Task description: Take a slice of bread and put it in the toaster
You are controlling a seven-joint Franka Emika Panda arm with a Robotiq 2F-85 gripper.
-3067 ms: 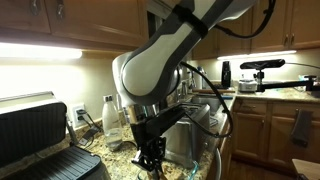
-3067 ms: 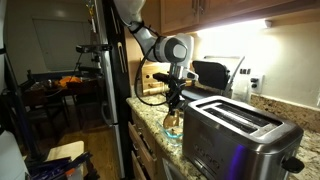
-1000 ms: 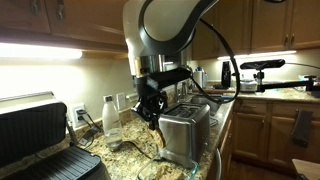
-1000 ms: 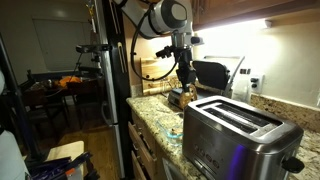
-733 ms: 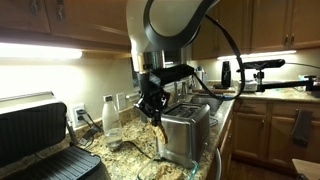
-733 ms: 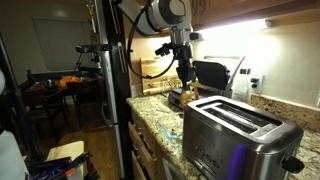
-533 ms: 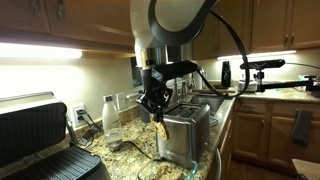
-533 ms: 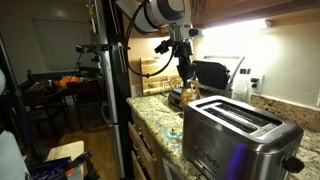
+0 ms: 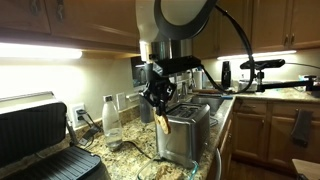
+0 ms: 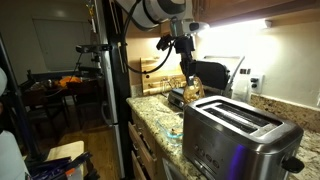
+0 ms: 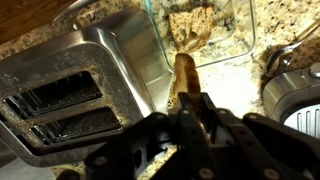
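Note:
My gripper (image 9: 160, 108) is shut on a thin tan-brown slice of bread (image 9: 163, 120) and holds it edge-down in the air. In an exterior view it hangs just beside and slightly above the shiny steel toaster (image 9: 188, 132). In another exterior view the gripper (image 10: 189, 68) holds the slice (image 10: 194, 81) behind the toaster (image 10: 240, 135). In the wrist view the slice (image 11: 184, 77) sticks out from the gripper (image 11: 186, 98), with the toaster (image 11: 75, 90) and its two slots at the left. More bread (image 11: 189, 28) lies in a clear glass dish (image 11: 236, 48) beyond.
A black-and-grey contact grill (image 9: 40, 140) stands open on the granite counter (image 10: 152, 112). A clear bottle (image 9: 112, 118) stands by the wall. A sink and a camera on a stand (image 9: 262, 68) are farther along. A round steel object (image 11: 295, 92) lies at the right.
The gripper has risen from low over the dish with the slice in it and moved sideways toward the toaster over the last three seconds.

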